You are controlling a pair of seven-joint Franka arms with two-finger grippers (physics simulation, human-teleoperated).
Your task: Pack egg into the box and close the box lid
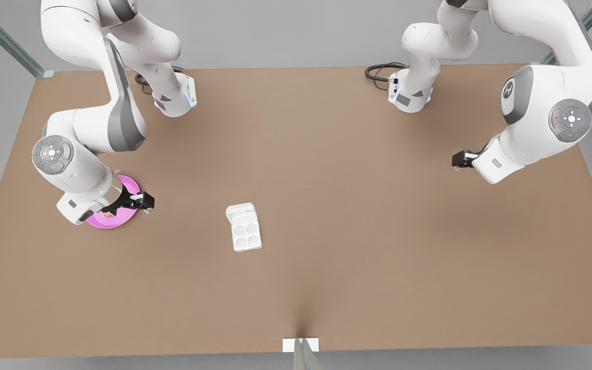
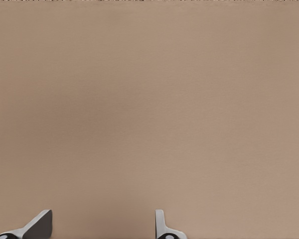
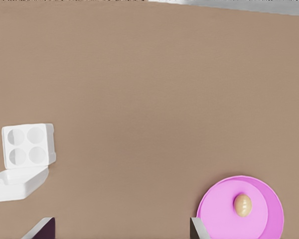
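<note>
- One egg, small and tan-brown, was seen lying on one round pink plate, a little off the plate's middle; in the front view the egg was only partly seen under the gripper.
- One white box with four round cups, all bare, was placed near the middle of the brown table, with the box lid swung open on the side toward the table's far edge.
- The pink plate was set near the table's edge at the front view's left, well apart from the box.
- Two arms were counted. The right gripper was held high above the table, to the box side of the plate, its fingers spread apart with nothing between them; the arm's body hid part of the plate in the front view.
- The left gripper was held over bare table near the edge at the front view's right, waiting, its fingers parted and grasping nothing.
- Nothing was seen lying between the plate and the box.
</note>
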